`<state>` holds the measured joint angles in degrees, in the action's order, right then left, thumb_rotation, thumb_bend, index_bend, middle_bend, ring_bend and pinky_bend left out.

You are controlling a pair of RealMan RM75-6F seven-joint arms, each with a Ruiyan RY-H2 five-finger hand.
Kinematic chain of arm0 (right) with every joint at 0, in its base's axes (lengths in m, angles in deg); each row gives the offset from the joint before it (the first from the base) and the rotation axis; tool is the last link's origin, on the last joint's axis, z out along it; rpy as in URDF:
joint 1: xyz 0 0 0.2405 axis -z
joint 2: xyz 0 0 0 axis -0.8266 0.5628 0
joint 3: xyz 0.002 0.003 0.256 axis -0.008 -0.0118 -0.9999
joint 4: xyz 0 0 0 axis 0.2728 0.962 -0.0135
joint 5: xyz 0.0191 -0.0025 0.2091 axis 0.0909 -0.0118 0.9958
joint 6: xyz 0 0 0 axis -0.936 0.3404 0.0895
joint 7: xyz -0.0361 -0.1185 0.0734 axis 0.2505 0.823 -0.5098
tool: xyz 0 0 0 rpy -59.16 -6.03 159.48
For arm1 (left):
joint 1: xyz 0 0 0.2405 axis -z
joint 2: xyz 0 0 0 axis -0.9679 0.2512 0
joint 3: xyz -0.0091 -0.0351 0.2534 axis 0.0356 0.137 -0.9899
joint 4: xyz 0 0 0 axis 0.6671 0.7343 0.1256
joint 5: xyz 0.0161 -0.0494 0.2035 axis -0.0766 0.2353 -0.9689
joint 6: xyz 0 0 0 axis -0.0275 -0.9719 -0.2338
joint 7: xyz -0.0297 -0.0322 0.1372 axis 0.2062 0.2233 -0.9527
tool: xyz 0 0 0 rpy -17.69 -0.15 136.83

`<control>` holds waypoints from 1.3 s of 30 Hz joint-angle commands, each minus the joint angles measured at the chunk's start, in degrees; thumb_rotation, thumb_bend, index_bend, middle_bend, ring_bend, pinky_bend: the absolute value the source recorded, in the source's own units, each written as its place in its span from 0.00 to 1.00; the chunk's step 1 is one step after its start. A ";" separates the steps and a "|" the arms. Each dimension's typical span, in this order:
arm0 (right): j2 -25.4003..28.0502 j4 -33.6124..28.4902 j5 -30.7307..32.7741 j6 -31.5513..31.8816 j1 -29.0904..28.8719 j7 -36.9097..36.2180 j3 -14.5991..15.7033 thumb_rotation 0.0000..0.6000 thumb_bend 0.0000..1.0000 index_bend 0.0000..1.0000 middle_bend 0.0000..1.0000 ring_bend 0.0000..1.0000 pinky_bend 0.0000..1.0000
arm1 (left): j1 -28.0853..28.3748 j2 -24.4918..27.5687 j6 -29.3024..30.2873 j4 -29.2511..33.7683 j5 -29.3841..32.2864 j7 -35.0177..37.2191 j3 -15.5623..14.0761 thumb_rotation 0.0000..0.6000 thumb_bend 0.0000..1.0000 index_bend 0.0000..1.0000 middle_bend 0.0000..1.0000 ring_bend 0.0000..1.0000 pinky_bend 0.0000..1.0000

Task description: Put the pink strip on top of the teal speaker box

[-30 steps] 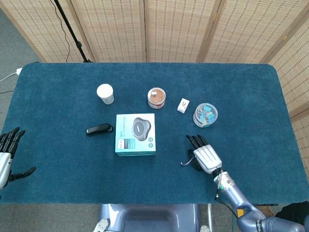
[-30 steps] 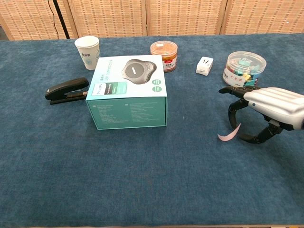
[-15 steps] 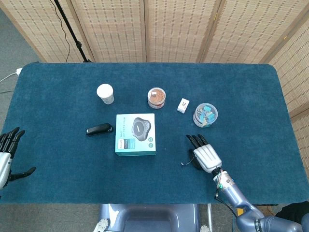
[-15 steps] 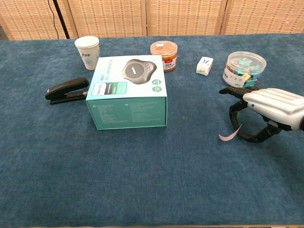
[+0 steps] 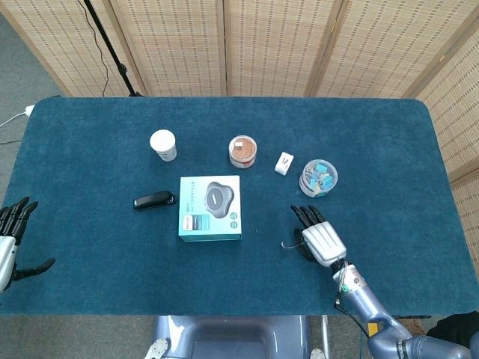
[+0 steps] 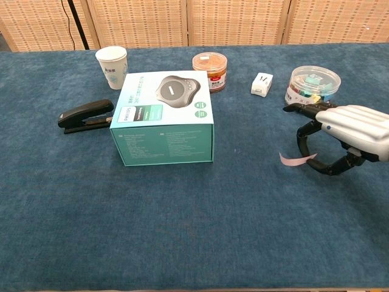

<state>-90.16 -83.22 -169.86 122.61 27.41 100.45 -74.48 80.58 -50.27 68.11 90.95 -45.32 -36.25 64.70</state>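
Note:
The teal speaker box (image 5: 210, 207) (image 6: 163, 118) stands left of the table's middle, with a grey speaker pictured on its lid. My right hand (image 5: 320, 239) (image 6: 343, 131) hovers to its right, near the front. It pinches one end of the pink strip (image 6: 295, 159) between thumb and a finger, and the strip sticks out level toward the box, just off the cloth. From the head view the strip (image 5: 288, 244) is only a thin sliver. My left hand (image 5: 11, 239) hangs off the table's left edge with its fingers spread and holds nothing.
A black stapler (image 5: 153, 200) (image 6: 86, 115) lies just left of the box. Behind it stand a paper cup (image 5: 162, 144) (image 6: 112, 66) and a brown jar (image 5: 242, 151) (image 6: 209, 71). A small white box (image 5: 284, 163) (image 6: 262, 84) and a clear tub of clips (image 5: 318, 178) (image 6: 312, 84) sit beyond my right hand.
My right hand has closed its thumb and finger on the pink strip and risen slightly. The strip has been lifted just off the cloth. The left hand has not moved.

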 commanded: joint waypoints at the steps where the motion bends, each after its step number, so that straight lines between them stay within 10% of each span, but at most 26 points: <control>1: 1.53 -1.74 -1.05 2.36 0.54 0.45 -0.48 1.00 0.56 0.56 0.00 0.00 0.00 | -0.03 0.03 0.06 0.05 -0.09 0.08 -0.03 1.00 0.00 0.00 0.00 0.00 0.00; 19: 2.90 -7.92 -2.13 11.37 -0.81 15.11 -7.56 1.00 0.66 0.61 0.00 0.00 0.00 | -0.40 0.52 0.65 -0.12 -0.78 1.63 -0.26 1.00 0.00 0.00 0.00 0.00 0.00; 39: -7.25 -3.15 0.85 6.00 -14.34 33.77 -14.84 1.00 0.68 0.63 0.00 0.00 0.00 | 0.07 1.35 -0.49 -0.29 -0.51 3.70 -0.23 1.00 0.00 0.00 0.00 0.00 0.00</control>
<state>-96.70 -87.06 -168.50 128.11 13.54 133.56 -89.22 80.63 -48.94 67.64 90.65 -45.86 -32.58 64.46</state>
